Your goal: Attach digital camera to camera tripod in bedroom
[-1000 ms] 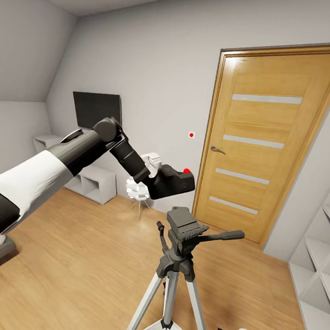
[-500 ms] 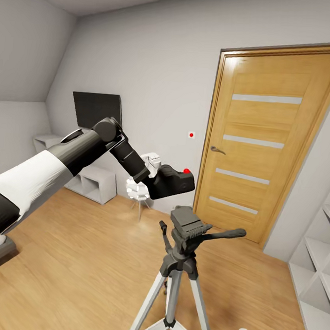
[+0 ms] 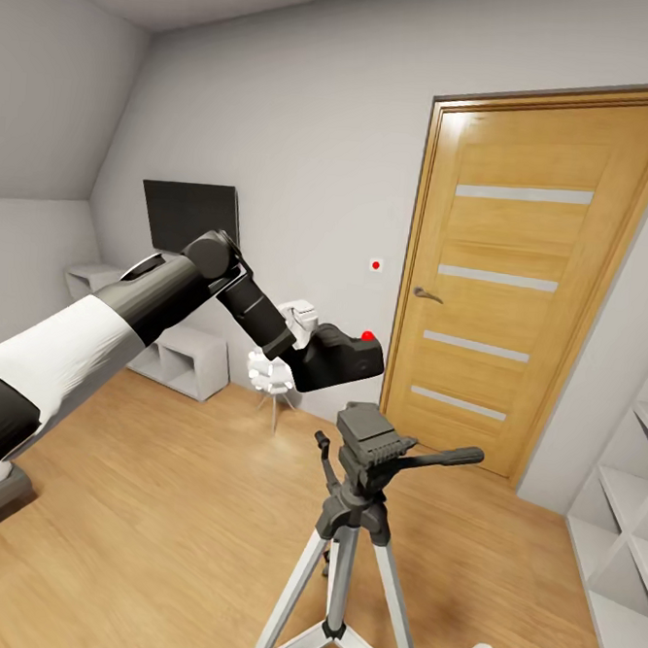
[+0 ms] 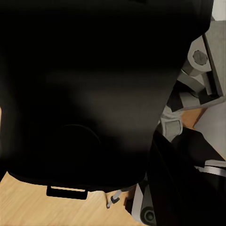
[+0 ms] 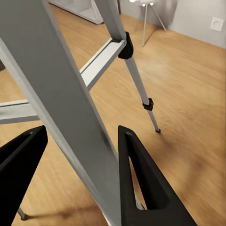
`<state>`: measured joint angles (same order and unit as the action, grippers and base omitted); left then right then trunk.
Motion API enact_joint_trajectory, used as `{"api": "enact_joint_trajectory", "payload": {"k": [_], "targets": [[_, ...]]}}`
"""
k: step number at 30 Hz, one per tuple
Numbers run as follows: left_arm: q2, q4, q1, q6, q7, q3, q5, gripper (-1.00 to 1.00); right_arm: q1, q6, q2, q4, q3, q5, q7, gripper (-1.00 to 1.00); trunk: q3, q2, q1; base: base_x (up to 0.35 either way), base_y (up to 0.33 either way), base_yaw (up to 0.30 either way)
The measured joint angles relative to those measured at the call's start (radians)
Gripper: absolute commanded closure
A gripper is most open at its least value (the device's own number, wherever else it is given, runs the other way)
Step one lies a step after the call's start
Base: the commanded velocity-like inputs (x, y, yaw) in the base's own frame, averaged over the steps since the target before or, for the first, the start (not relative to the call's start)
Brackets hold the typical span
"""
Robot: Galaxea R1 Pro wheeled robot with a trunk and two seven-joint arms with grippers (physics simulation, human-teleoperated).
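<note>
My left gripper (image 3: 307, 350) is shut on the digital camera (image 3: 345, 361), a black body with a red dot (image 3: 368, 335) on top. It hangs in the air just above and slightly left of the camera tripod's black pan head (image 3: 369, 435), apart from it. The camera's dark body (image 4: 84, 94) looms close in the left wrist view, with grey tripod head parts (image 4: 207, 70) beside it. The tripod's side handle (image 3: 442, 457) points right. Low down, my right gripper (image 5: 82, 129) is shut around a silver tripod leg (image 5: 70, 108), one black finger (image 5: 141, 179) on each side.
An oak door (image 3: 522, 281) with pale stripes stands behind the tripod. White cube shelving (image 3: 631, 504) lines the right wall. A black screen (image 3: 189, 214), a low white unit (image 3: 180, 357) and a small white stool (image 3: 271, 376) sit at the back left. Wood floor (image 3: 173, 507) lies open to the left.
The tripod has shifted a little to the right, mostly in the first half second, and the right gripper's finger moved slightly left, closing in on the leg. The left arm and camera have stayed almost still.
</note>
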<state>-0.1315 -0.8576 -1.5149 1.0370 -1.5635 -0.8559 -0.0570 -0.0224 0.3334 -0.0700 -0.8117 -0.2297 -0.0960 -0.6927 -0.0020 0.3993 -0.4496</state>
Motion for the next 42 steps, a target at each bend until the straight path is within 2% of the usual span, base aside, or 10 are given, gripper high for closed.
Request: {"api": "enact_joint_trajectory", "payload": {"k": [12,17,20,23,29,39,42], "targets": [[0.001,0.0,0.0,0.0,0.0,0.001,0.0,1.0,0.0,-0.001,0.0,-0.013,0.0,-0.002,0.0,1.0,0.0,0.0,0.0,0.0,0.0,0.0],[0.012,0.0,0.0,0.0,0.0,0.002,0.0,1.0,-0.003,-0.003,0.0,-0.018,0.002,0.0,0.001,1.0,0.0,0.0,0.0,0.0,0.0,0.0],[0.014,0.0,0.0,0.0,0.0,0.004,0.0,1.0,-0.006,-0.005,0.004,-0.02,0.005,0.0,0.001,1.0,0.0,0.0,0.0,0.0,0.0,0.0],[0.015,0.001,0.0,0.0,0.0,0.004,0.0,1.0,-0.007,0.01,0.011,-0.032,0.006,-0.024,-0.008,1.0,0.0,0.0,0.0,0.0,0.0,0.0],[0.014,0.001,0.0,0.0,0.0,0.004,0.0,1.0,-0.008,0.011,0.019,-0.041,0.01,-0.036,-0.007,1.0,0.0,0.0,0.0,0.0,0.0,0.0],[0.015,0.004,0.0,0.0,0.0,0.011,-0.001,1.0,-0.008,-0.001,0.024,-0.052,0.013,-0.038,-0.009,1.0,0.0,0.0,0.0,0.0,0.0,0.0],[0.012,0.004,0.0,0.0,0.0,0.013,-0.002,1.0,-0.008,0.003,0.028,-0.067,0.012,-0.036,0.014,1.0,0.0,0.0,0.0,0.0,0.0,0.0]]}}
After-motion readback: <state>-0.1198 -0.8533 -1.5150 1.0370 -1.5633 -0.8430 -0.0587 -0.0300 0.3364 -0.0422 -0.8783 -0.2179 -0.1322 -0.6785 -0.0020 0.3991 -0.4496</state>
